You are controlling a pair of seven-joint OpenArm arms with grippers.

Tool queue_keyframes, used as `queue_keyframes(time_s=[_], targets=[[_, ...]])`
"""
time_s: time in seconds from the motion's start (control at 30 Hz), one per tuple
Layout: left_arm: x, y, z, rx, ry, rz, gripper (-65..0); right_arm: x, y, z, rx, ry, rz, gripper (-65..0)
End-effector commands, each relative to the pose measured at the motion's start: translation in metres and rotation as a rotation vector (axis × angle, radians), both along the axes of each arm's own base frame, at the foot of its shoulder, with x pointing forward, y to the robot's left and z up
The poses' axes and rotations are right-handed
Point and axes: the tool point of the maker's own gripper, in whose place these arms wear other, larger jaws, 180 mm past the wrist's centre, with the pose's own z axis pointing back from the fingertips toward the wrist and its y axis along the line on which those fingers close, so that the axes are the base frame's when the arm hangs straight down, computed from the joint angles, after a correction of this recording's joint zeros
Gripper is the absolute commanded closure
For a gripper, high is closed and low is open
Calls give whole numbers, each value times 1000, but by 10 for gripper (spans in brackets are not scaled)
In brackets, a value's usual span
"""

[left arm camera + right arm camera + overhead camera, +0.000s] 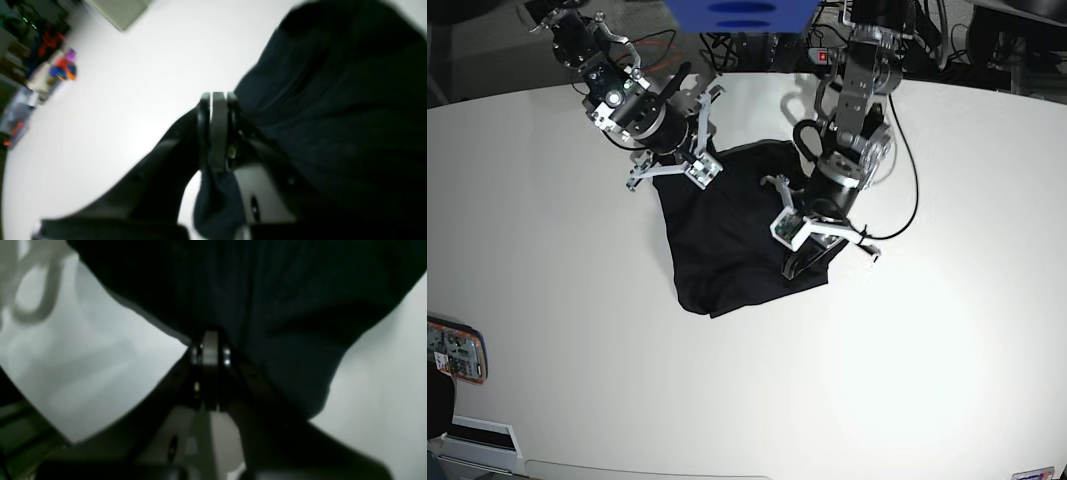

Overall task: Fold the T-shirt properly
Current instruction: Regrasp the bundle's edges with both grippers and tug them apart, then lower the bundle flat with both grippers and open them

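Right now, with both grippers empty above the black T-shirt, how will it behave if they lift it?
Probably floppy: the T-shirt lies in folds on the table below the left gripper and the right gripper. Likely light, and its free lower edge would probably drag across the white table.

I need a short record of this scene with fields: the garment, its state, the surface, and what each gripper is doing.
garment: black T-shirt
state: bunched and lying on the table, not yet a neat fold
surface: white table
left gripper: shut and empty, moving above the T-shirt
right gripper: shut and empty, moving above an edge of the cloth
arms in the base view: right arm at the shirt's upper left edge, left arm at its right side
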Motion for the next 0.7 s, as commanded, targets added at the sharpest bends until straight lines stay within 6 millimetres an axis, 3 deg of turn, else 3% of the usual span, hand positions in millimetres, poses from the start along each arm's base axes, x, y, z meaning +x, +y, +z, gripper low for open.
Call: queue_keyframes(time_s=[0.0, 0.1, 0.2, 0.37, 0.53, 0.67], targets=[[-6, 2, 20, -24, -59, 11, 0, 19, -6, 15, 4, -70, -16, 0], [-34, 5, 23, -30, -40, 19, 0, 44, -15, 28, -7, -126, -46, 0], [-59, 8, 10, -29, 22, 25, 0, 67, -31, 38, -60, -152, -82, 0], [-86, 19, -14, 1, 109, 31, 0, 110, -34, 69, -83, -246, -93, 0], [-90, 19, -28, 5, 146, 32, 0, 152, -15, 99, -38, -317, -107, 0], [-85, 16, -37, 3, 162, 29, 0, 172, 8, 83, -37, -268, -68, 0]])
